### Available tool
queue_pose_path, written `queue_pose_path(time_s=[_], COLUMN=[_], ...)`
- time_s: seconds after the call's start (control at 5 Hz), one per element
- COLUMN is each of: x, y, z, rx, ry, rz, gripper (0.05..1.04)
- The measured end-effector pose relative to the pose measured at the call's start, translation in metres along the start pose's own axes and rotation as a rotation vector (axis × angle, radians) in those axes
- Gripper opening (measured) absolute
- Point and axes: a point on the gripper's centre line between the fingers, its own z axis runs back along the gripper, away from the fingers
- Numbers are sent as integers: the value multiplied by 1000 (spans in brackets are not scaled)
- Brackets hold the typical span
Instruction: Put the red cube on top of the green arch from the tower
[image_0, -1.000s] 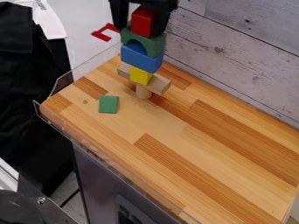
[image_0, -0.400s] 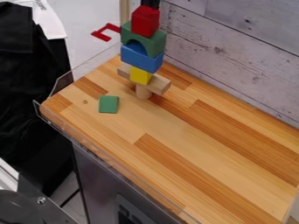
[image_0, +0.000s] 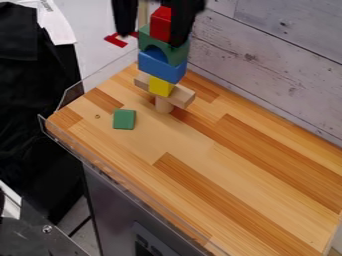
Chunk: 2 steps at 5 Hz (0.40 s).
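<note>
Red cube (image_0: 159, 24): bright, flat-faced, upright, right side partly hidden; sits on green arch (image_0: 145, 42), tower top, toward bench's (image_0: 234, 165) eleven o'clock. Hand (image_0: 152, 40) spread about cube.

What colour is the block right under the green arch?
The block right under the green arch is blue; it shows best in the camera view.

Cube (image_0: 160, 24) sat on arch (image_0: 144, 41), arch on upper block (image_0: 157, 67), that on lower block (image_0: 160, 86), then plank (image_0: 184, 97), then cylinder (image_0: 162, 106), which stood on tabletop (image_0: 234, 175), tile (image_0: 124, 119) lay left of cylinder and slightly before it
</note>
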Motion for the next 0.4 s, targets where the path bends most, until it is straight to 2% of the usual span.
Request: queue_pose_path(time_s=[0.2,0.4], x=[-9,-8], y=[1,7], z=[-19,-35], rx=[-33,-36], ry=[20,1], rz=[16,67], gripper=[999,999])
